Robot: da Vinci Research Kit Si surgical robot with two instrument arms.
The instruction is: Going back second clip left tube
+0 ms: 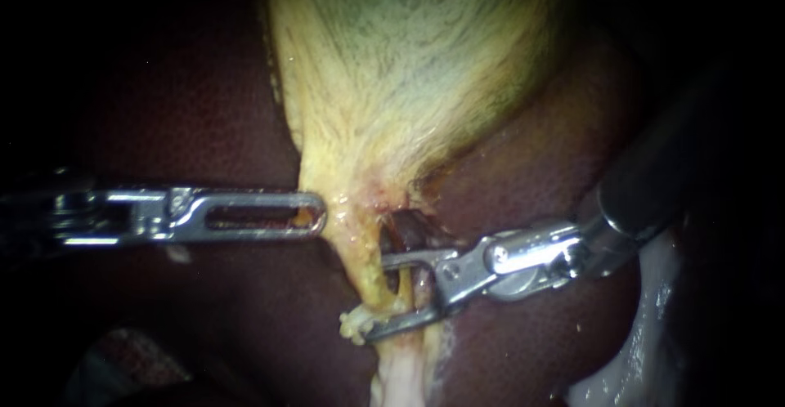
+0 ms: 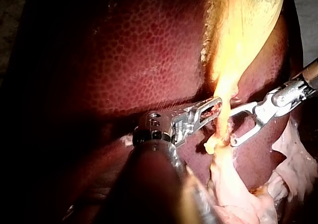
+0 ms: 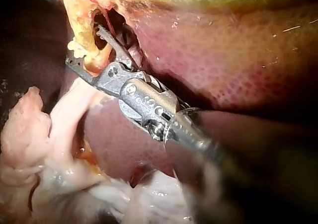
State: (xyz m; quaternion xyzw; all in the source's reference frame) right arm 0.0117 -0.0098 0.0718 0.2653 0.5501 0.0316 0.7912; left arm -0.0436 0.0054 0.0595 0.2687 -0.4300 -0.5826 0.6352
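The yellow gallbladder [image 1: 409,72] narrows to a neck that runs down into a pale tube [image 1: 386,286]. My left instrument [image 1: 315,215] comes in level from the left. Its slotted jaws lie together on the edge of the neck, which the left wrist view shows pinched at their tips [image 2: 216,105]. My right instrument [image 1: 374,301] reaches in from the right with its jaws open, one on either side of the tube below a dark window [image 1: 406,229] in the tissue. The same straddle shows under the right instrument [image 3: 84,45] in its wrist view. I cannot make out a clip.
Dark red liver [image 1: 204,113] lies on both sides of the gallbladder. Pale loose tissue [image 1: 646,333] sits at the lower right, and more pale tissue [image 3: 30,134] lies beside the right instrument. The tube continues down as a whitish strand [image 1: 401,374].
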